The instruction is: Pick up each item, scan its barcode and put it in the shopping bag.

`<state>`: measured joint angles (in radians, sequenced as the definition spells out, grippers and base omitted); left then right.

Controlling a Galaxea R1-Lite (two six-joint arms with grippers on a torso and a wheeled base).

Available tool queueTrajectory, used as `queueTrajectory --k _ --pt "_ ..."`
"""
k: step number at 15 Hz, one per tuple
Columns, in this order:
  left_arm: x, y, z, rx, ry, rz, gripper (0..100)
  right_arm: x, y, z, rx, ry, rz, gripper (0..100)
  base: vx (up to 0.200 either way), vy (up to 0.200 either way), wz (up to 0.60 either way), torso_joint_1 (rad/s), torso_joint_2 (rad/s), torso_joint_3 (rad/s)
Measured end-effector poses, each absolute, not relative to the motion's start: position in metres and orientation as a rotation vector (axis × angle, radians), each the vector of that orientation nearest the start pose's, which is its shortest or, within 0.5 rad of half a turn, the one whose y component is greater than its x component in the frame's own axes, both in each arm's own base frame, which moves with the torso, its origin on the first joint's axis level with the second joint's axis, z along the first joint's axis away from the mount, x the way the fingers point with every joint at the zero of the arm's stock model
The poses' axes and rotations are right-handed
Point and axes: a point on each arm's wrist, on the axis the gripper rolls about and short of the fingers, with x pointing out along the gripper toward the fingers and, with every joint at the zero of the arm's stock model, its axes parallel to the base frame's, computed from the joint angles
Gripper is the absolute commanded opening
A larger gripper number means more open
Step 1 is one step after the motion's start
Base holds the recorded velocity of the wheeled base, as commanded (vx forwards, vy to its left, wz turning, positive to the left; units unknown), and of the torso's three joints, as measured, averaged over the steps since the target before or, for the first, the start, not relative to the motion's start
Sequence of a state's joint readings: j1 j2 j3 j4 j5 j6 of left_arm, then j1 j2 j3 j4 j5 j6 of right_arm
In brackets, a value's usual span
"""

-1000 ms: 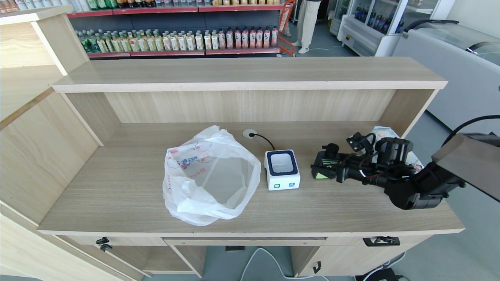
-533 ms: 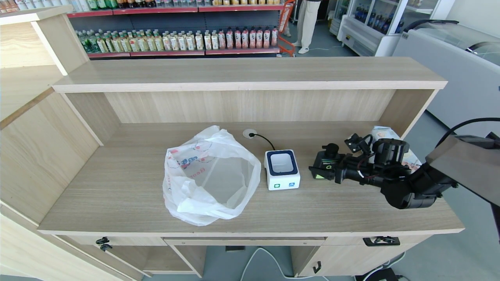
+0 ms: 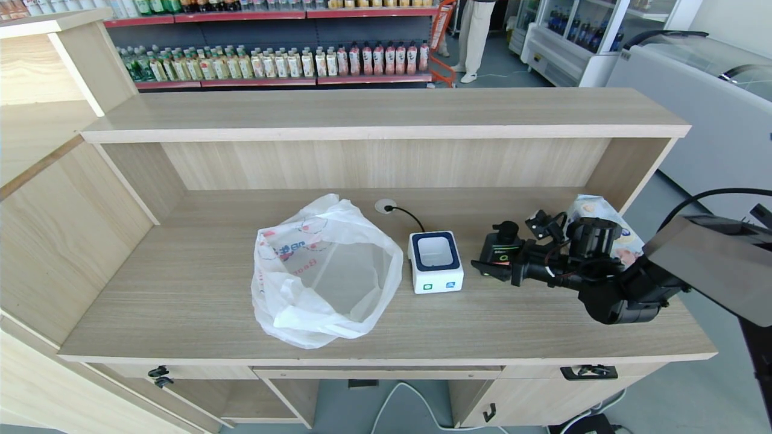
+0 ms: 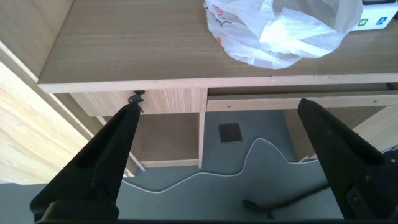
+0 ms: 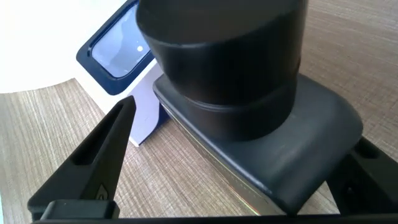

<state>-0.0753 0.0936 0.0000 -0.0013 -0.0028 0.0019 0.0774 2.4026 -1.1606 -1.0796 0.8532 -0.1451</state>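
Note:
A small black bottle [image 3: 502, 248] with a round black cap and a green label sits between the fingers of my right gripper [image 3: 491, 267], just right of the white barcode scanner [image 3: 435, 261]. The right wrist view has the bottle [image 5: 249, 93] close up, with the right gripper [image 5: 230, 183] open around it and the scanner [image 5: 127, 59] just behind. The open white plastic shopping bag [image 3: 325, 271] lies left of the scanner. My left gripper [image 4: 217, 168] hangs open below the counter's front edge [image 4: 205, 84], empty, with the bag [image 4: 286, 28] above it.
A pale snack packet [image 3: 594, 211] lies in the counter's back right corner behind my right arm. The scanner's cable [image 3: 405, 216] runs to a hole at the back. A raised shelf and side walls enclose the counter [image 3: 181, 283].
My right gripper has moved a little to the left toward the scanner, nudging the black bottle with it. The bag and scanner have not moved.

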Motion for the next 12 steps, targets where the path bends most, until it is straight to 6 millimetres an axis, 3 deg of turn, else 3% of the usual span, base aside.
queueTrajectory --k 12 --pt "-0.016 0.001 0.077 0.005 0.092 -0.078 100 0.452 0.052 0.048 -0.076 0.046 1.017 100 0.000 0.000 0.00 0.000 0.00 0.000"
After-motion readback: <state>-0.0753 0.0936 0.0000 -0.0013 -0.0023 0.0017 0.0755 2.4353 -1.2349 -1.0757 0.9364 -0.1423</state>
